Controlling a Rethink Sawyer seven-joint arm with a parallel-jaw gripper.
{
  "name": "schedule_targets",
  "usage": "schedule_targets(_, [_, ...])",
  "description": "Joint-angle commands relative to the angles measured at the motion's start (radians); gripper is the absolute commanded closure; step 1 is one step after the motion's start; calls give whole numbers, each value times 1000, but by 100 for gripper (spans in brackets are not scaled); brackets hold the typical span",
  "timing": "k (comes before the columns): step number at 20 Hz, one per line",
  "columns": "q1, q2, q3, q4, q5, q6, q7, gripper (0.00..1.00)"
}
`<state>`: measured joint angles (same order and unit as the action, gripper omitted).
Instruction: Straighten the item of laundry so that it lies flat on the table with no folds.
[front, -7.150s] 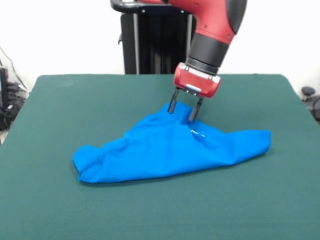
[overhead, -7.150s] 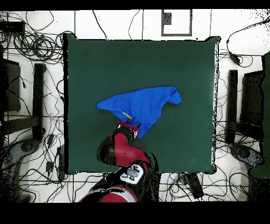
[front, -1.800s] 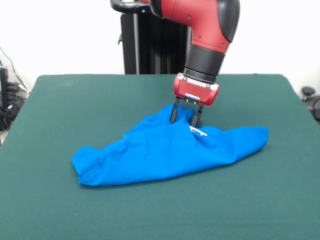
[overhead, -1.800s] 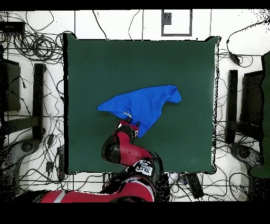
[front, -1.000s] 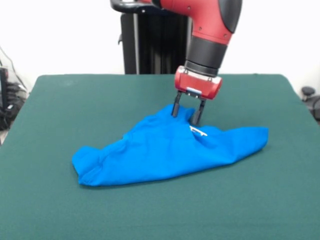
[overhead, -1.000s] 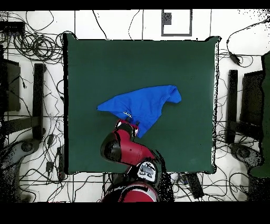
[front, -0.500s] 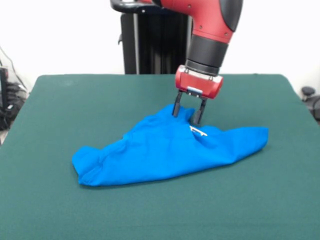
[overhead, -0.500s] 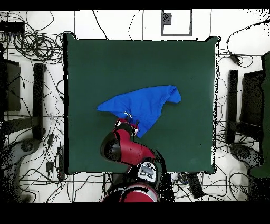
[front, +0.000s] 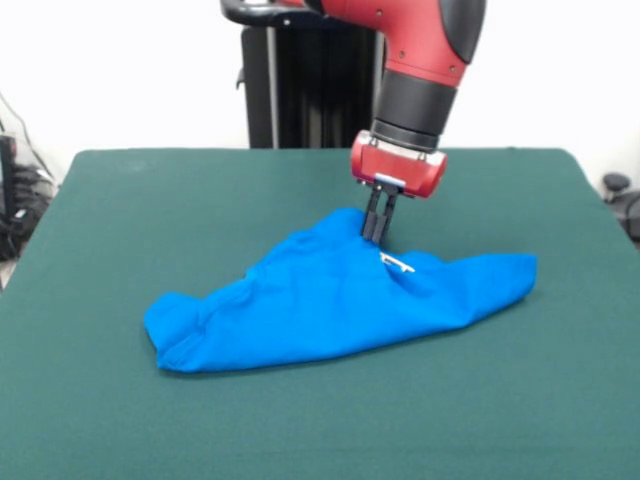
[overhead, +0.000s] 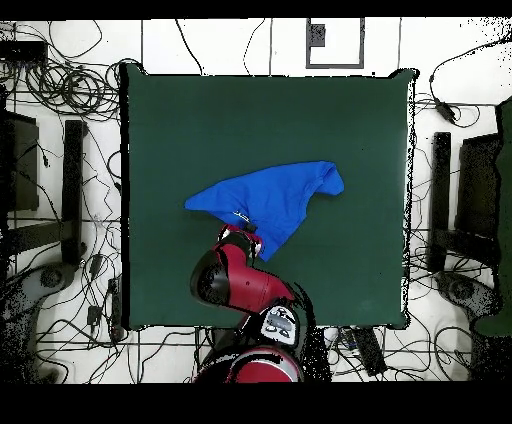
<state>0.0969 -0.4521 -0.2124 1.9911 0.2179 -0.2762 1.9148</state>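
The item of laundry (front: 340, 300), a bright blue T-shirt, lies in a rumpled, roughly triangular heap near the middle of the table (front: 150, 210). In the front view its peak points to twelve o'clock, one bunched end reaches toward eight o'clock, and a rounded lobe stretches toward three o'clock. Only plain blue fabric shows, apart from a small white tag (front: 396, 263) just below the peak.

The task looks barely begun. The cloth is still doubled over itself, with creases running across it and rolled edges at both ends, and no sleeve or hem is laid out flat. Everything remains to be done: lifting or dragging the layers apart and spreading the shirt in a single layer.

The gripper (front: 375, 228) is tilted at the peak of the heap, its two fingers drawn together with almost no gap and their tips down in the top fold. They appear to be pinching that fold, though how much fabric they hold cannot be told. In the overhead view the arm covers the spot.

No containers are on the table; the shirt is the only loose thing on it.
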Motion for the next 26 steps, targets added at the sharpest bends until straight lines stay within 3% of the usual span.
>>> schedule_targets(1, [10, 36, 112, 10, -16, 58, 166, 100])
schedule_targets(24, [10, 33, 111, 17, -17, 50, 170, 100])
schedule_targets(25, [13, 34, 109, 18, -16, 44, 172, 0])
schedule_targets(26, [14, 34, 107, 16, -15, 48, 169, 0])
